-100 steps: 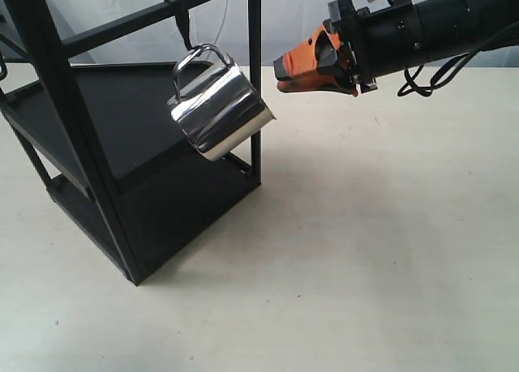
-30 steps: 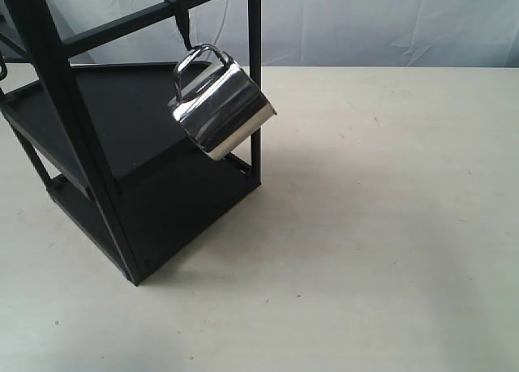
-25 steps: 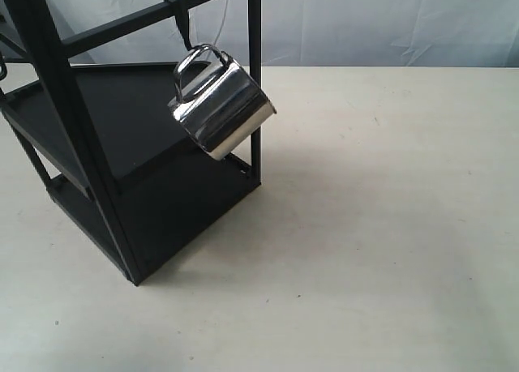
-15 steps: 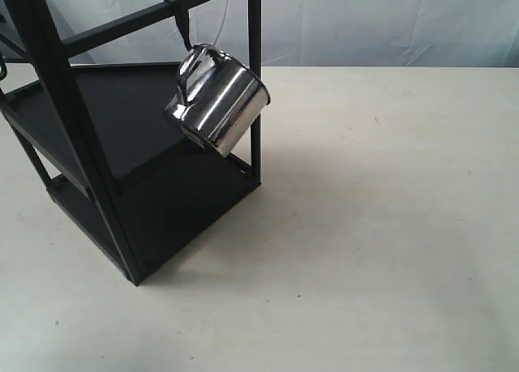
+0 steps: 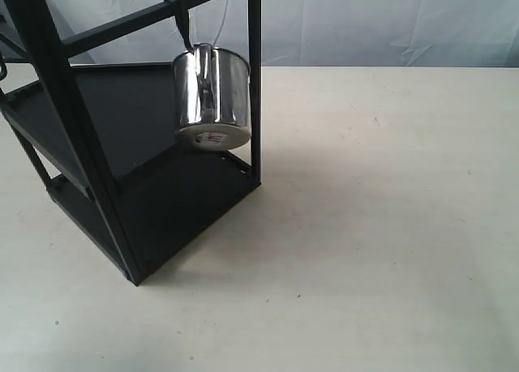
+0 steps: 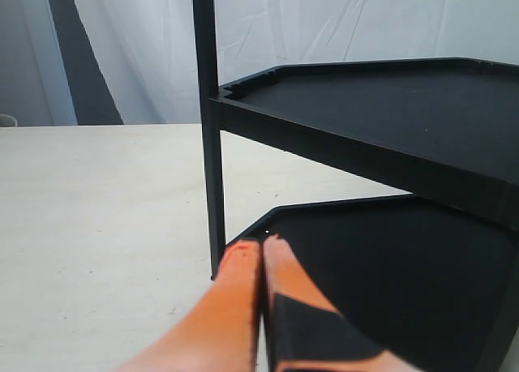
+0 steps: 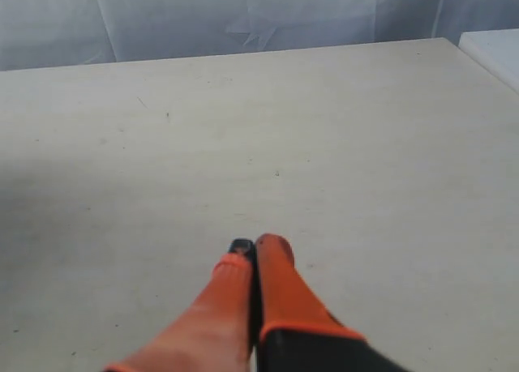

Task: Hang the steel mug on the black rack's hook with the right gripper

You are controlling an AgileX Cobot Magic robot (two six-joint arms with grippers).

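Mug [image 5: 212, 96] hangs by its handle from the hook [image 5: 182, 19] on the rack's [image 5: 89, 169] top crossbar, at the rack's right front corner, just left of the corner post. It hangs roughly vertical, base down toward the camera, sticker on the base visible, handle facing the viewer. Mug sits above the shelves, touching neither as far as I can see. No arm in the exterior view. Right gripper [image 7: 253, 250]: fingers pressed together, nothing between them, over bare table [image 7: 340, 129], rack not in its view. Left gripper [image 6: 261, 249]: fingers also closed and empty, pointed at the rack's lower shelf beside a corner post, with the upper shelf above.
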